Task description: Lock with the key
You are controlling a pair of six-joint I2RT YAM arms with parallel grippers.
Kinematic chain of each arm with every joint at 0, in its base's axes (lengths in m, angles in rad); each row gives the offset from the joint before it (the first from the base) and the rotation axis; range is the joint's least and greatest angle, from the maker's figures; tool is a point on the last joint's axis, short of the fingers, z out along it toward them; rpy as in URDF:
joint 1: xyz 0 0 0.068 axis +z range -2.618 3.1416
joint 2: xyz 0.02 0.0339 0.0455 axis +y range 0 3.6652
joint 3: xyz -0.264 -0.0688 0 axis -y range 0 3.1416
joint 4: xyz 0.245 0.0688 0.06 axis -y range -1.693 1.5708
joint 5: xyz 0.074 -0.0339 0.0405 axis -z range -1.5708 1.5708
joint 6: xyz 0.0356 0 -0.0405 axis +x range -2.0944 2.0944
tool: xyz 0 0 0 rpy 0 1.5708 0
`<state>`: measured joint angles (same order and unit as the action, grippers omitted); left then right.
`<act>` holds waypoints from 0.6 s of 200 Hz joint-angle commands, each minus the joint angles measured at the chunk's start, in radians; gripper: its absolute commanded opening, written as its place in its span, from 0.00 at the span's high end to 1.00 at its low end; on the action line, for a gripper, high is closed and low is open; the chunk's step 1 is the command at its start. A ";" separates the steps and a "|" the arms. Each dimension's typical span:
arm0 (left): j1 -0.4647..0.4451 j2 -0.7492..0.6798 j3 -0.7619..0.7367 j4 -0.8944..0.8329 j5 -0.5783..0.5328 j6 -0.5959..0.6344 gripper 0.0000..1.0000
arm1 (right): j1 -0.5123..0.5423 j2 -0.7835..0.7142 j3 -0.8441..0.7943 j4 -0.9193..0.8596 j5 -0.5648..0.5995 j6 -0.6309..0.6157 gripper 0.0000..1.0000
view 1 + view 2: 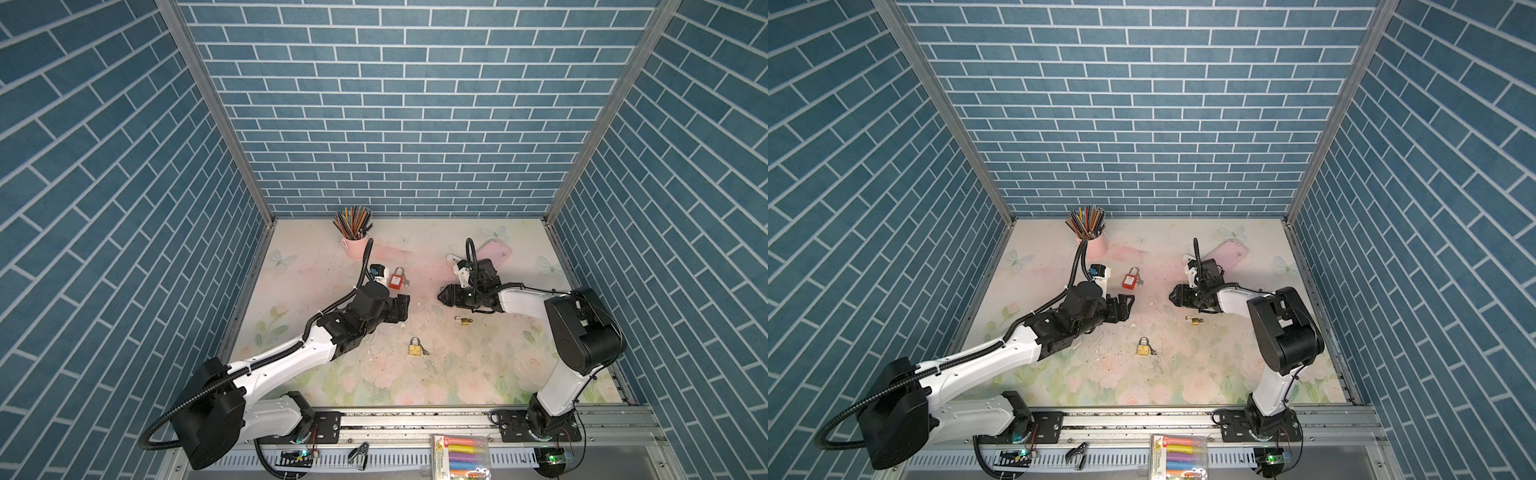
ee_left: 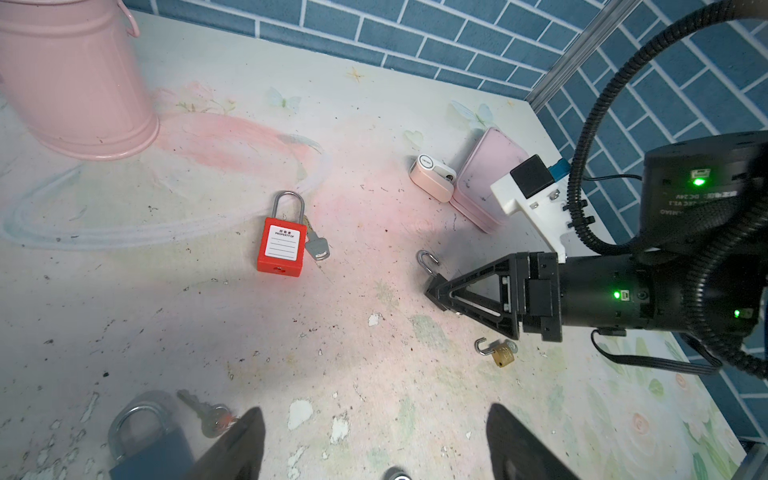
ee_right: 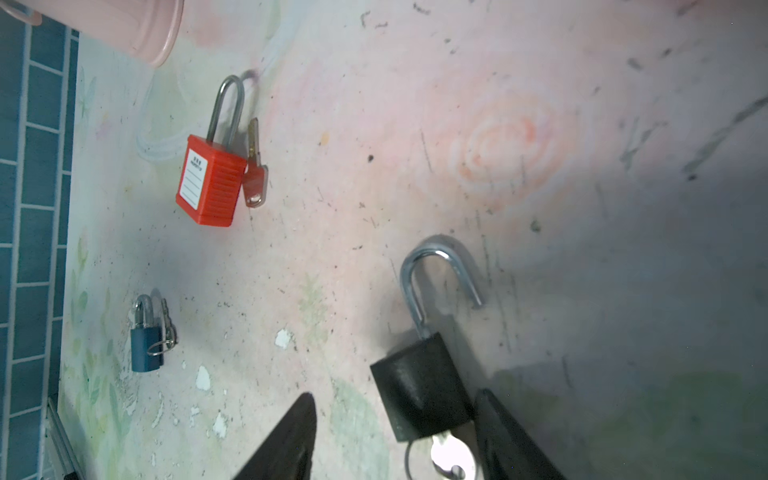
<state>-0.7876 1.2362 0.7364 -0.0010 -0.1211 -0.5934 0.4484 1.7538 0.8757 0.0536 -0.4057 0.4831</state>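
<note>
**Right gripper straddling the black padlock, jaws apart**

The right gripper is hanging low over the table, a little right of the middle in both top views. Its jaws are standing apart. The right wrist view is showing the black padlock lying between them; it is touching one finger while a clear gap is separating it from the opposite one, so nothing is being clamped. The silver shackle is standing swung open and pointing away from the gripper; the key is sitting at the body's base on a wire ring, though I cannot tell whether it is seated in the keyhole.

The left gripper is hovering just left of the middle, facing the right one, jaws spread wide and holding nothing.

The red padlock, shackle closed, is lying just above the left gripper in the frame, a grey key lying beside it; a brass padlock is lying below centre; a small brass padlock, shackle open, is lying just below the right gripper; a blue padlock is showing in the wrist views only; a pink bucket of pencils is standing at upper middle, by the back wall.
</note>
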 commanded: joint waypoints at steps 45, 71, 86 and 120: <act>0.007 0.035 0.057 -0.065 -0.031 -0.034 0.16 | 0.027 -0.078 -0.009 0.010 0.014 0.036 0.39; 0.003 0.042 0.069 -0.070 -0.035 -0.023 0.16 | 0.017 -0.179 -0.022 -0.003 0.050 0.043 0.39; -0.004 0.059 0.084 -0.071 -0.034 0.004 0.16 | 0.007 -0.264 -0.048 -0.011 0.100 0.060 0.38; -0.035 0.161 0.193 -0.119 -0.052 0.121 0.17 | -0.039 -0.467 -0.158 -0.032 0.227 0.147 0.36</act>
<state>-0.8001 1.3273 0.8425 -0.0704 -0.1421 -0.5655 0.4419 1.4002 0.7826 0.0551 -0.2966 0.5442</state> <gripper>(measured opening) 0.833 0.637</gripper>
